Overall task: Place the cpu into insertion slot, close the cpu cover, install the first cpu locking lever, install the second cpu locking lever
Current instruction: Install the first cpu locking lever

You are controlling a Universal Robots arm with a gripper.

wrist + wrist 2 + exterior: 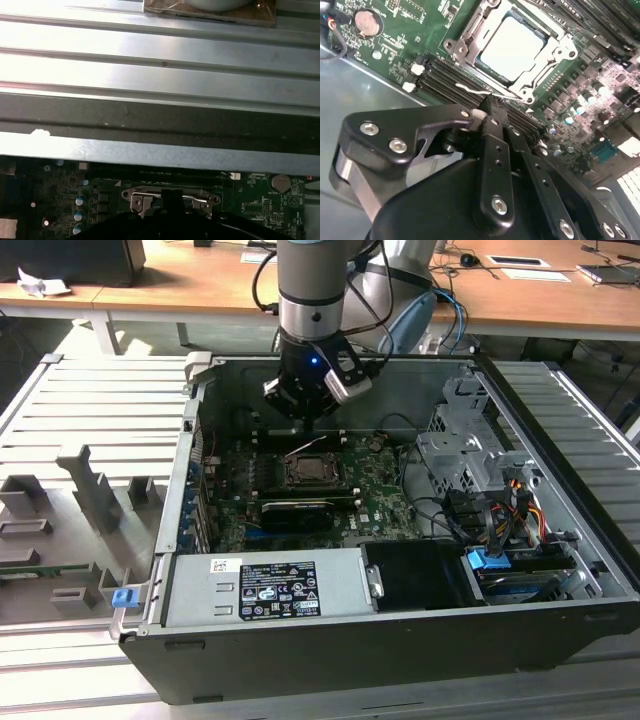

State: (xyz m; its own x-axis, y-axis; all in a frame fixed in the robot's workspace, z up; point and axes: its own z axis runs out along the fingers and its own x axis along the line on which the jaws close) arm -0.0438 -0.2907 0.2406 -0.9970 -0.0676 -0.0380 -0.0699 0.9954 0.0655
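Silvery metal marks the centre of the work: the cpu (512,45) sits flat in the insertion slot (470,44) on the green circuit board (405,30), its pale top showing through the cut-out of the cpu cover (559,56); in the second wrist view the cover lies down over the chip, framing it, so placing and closing look done; a thin wire-like locking lever (475,91) runs along the socket's near edge, just beside the long memory slots (445,80), and whether it is latched cannot be told. Gripper (492,117) hangs close above that edge, fingers (495,150) drawn together with nothing visibly between them; the tips seem to reach the lever's line, likely because a narrow closed tip suits pushing a slim wire, though contact itself is not clear. In the exterior view the gripper (305,410) stands low inside the open computer case (330,660), just beyond the socket (312,472), above the board; a raised thin lever (310,446) slants near the socket there; a long black card (298,512) lies just beside the socket.
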